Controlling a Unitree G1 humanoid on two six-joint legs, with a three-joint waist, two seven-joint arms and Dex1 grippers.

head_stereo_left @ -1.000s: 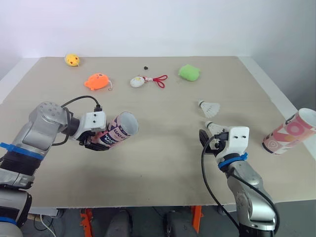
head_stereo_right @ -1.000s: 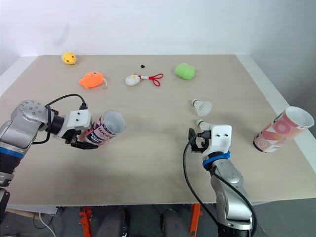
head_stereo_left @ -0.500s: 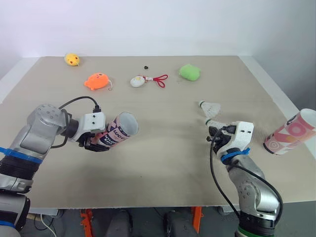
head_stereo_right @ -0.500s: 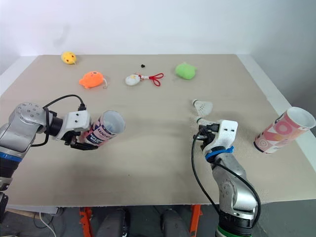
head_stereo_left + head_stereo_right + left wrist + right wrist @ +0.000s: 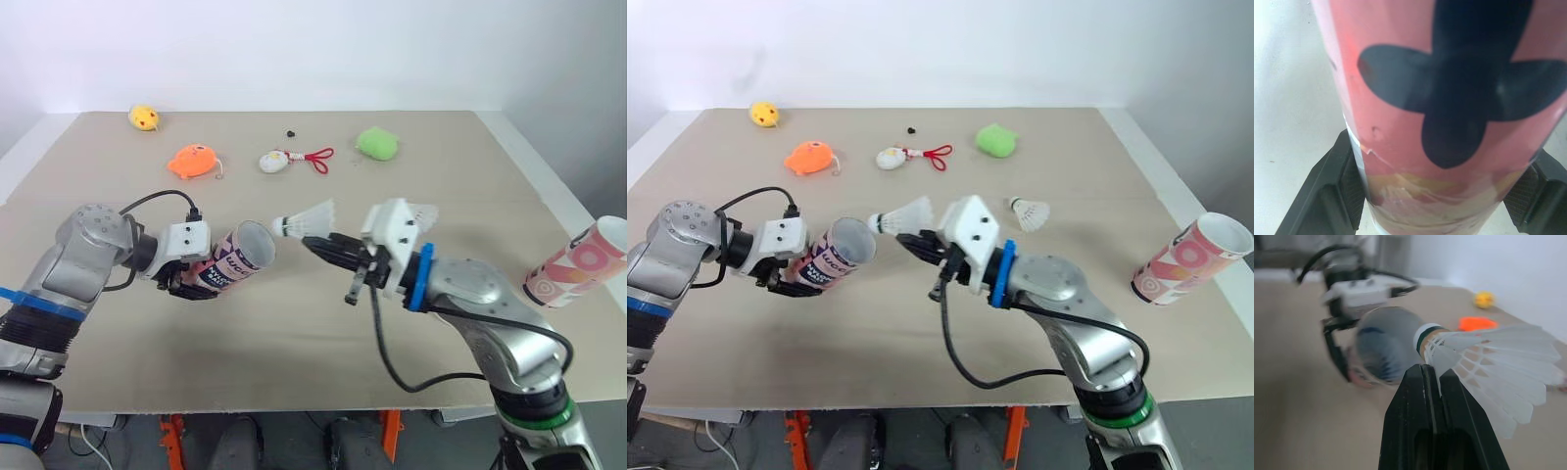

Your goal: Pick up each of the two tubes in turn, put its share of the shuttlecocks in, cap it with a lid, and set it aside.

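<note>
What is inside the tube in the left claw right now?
Most likely a shuttlecock: a bluish, ribbed shape shows in the open mouth of the tube held by the left claw; its deeper part is hidden by its own wall. The shuttlecock in the right claw has its cork near the rim, not inside.

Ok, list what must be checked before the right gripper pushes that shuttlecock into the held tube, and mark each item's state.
1. Tube clamped in the left gripper: ok, a finger presses each side.
2. Tube mouth open and turned toward the right gripper: ok.
3. Shuttlecock pinched by the right gripper: ok, held at the feathers.
4. Cork end leading: ok, it points at the mouth.
5. Cork centred on the mouth: cannot tell; it sits by the upper rim, not yet inside.
6. Second shuttlecock ready on the table: ok.
</note>
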